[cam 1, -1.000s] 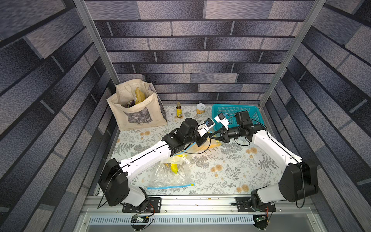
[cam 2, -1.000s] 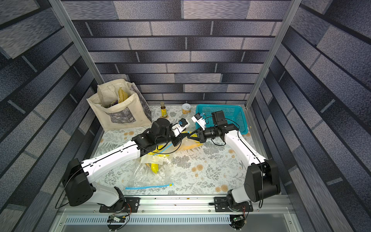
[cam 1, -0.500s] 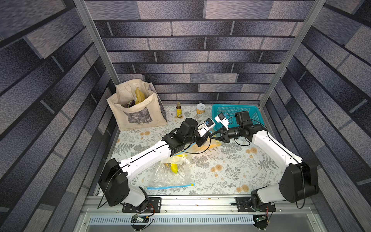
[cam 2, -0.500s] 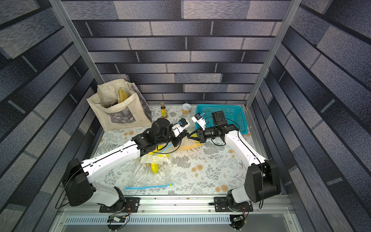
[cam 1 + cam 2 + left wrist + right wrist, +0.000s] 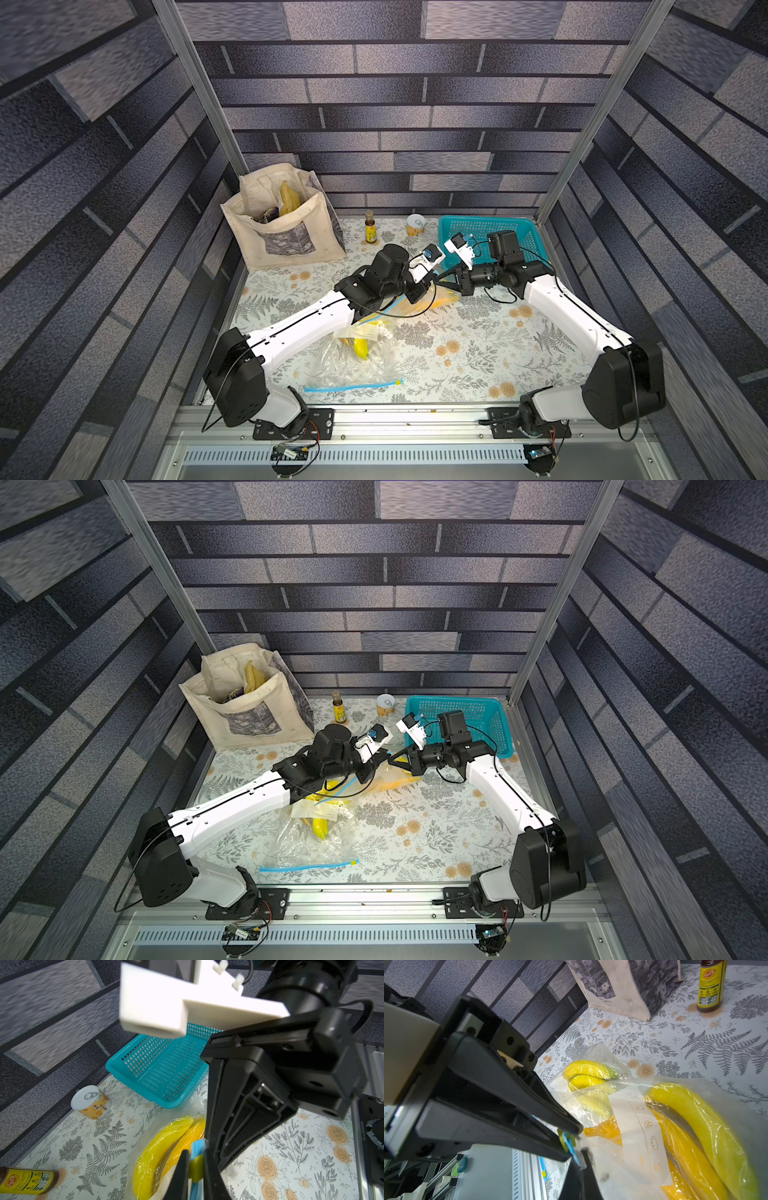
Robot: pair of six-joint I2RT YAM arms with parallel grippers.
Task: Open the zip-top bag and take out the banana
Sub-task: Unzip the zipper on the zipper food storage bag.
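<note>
Left fingers [image 5: 180, 1174] pinched the tiny slider [image 5: 197, 1165], right fingers [image 5: 575, 1180] clamped the zip-top bag [image 5: 643, 1118] at its corner. Flimsy, slick film, soft banana [image 5: 708, 1118]: the stiffer zip edge looked the safest hold.

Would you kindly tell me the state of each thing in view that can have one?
left gripper: shut on the slider.
right gripper: shut on the edge of the held zip-top bag.
held zip-top bag: bananas inside, zip state unclear.
front zip-top bag: resting crumpled, banana inside.
can: upright, lid sealed.
bottle: upright, capped.
tote bag: upright, open-topped.
basket: upright, nothing seen inside.
</note>
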